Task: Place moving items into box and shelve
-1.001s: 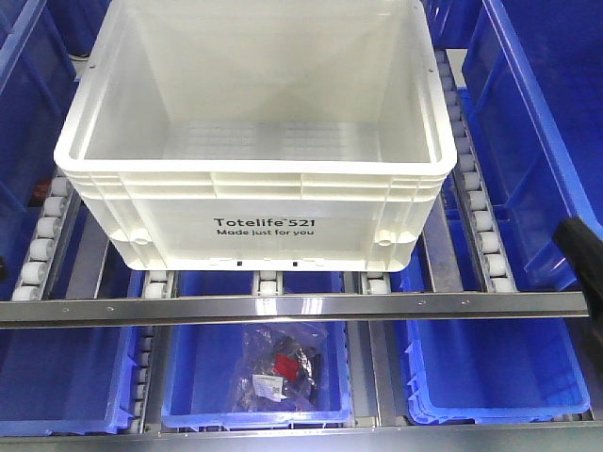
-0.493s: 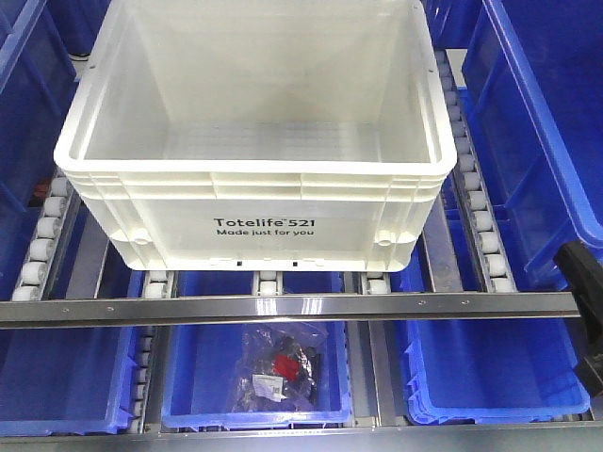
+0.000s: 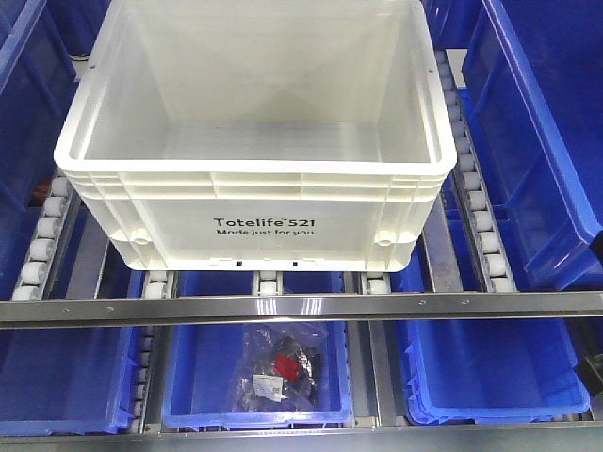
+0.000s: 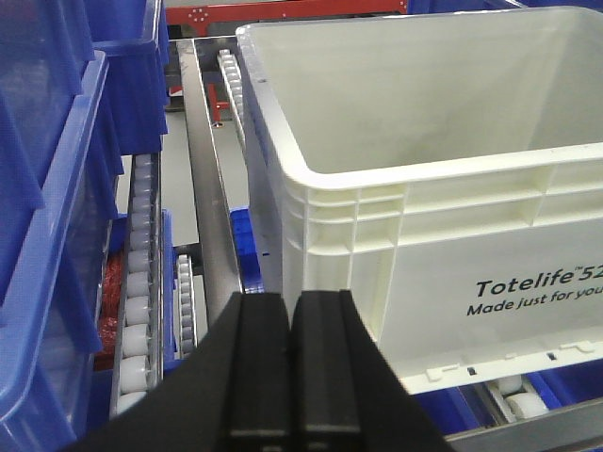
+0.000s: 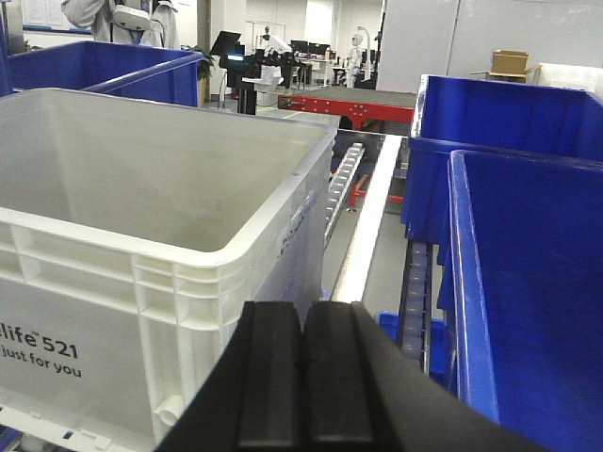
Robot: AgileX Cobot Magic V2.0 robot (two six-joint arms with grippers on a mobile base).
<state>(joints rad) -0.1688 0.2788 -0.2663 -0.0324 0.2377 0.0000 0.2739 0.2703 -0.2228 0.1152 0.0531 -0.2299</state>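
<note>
A white Totelife 521 box (image 3: 254, 171) stands on the roller shelf, and its inside looks empty. It also shows in the left wrist view (image 4: 424, 179) and the right wrist view (image 5: 141, 235). My left gripper (image 4: 292, 306) is shut and empty, just in front of the box's left front corner. My right gripper (image 5: 303, 315) is shut and empty, in front of the box's right front corner, beside the gap to a blue bin (image 5: 528, 282). A clear bag of dark and red items (image 3: 276, 369) lies in a blue bin (image 3: 188, 377) on the lower level.
Blue bins flank the white box on both sides (image 3: 537, 141) (image 3: 24, 122). Roller tracks (image 3: 476, 207) run along the shelf, and a metal rail (image 3: 283, 306) crosses the front. More blue bins (image 3: 490, 377) stand on the lower level.
The black thing at the right edge of the front view has drawn back down and right, almost out of that view. The box has not moved.
</note>
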